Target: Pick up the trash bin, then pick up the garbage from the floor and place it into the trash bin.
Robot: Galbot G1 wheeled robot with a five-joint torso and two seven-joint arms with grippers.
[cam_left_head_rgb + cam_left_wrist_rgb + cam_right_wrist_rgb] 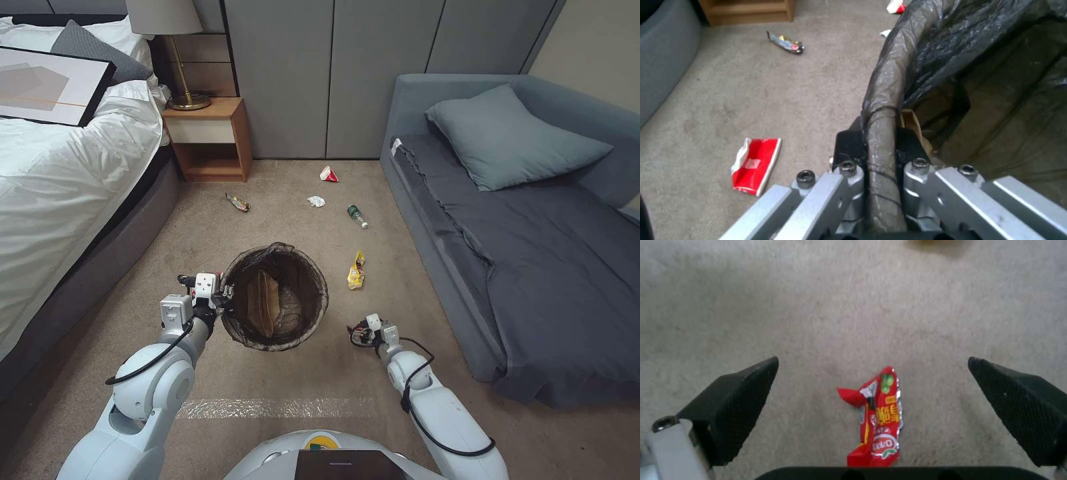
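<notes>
Right wrist view: open right pincer (871, 406) above red wrapper (878, 425).

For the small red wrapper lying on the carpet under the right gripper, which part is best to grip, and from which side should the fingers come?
Probably grip the red wrapper across its narrow middle, coming straight down from above. It lies flat and elongated on the carpet, so no side gives an edge to slide under. The right gripper hangs open over it, one finger on each long side, so closing would pinch its crumpled width.
</notes>
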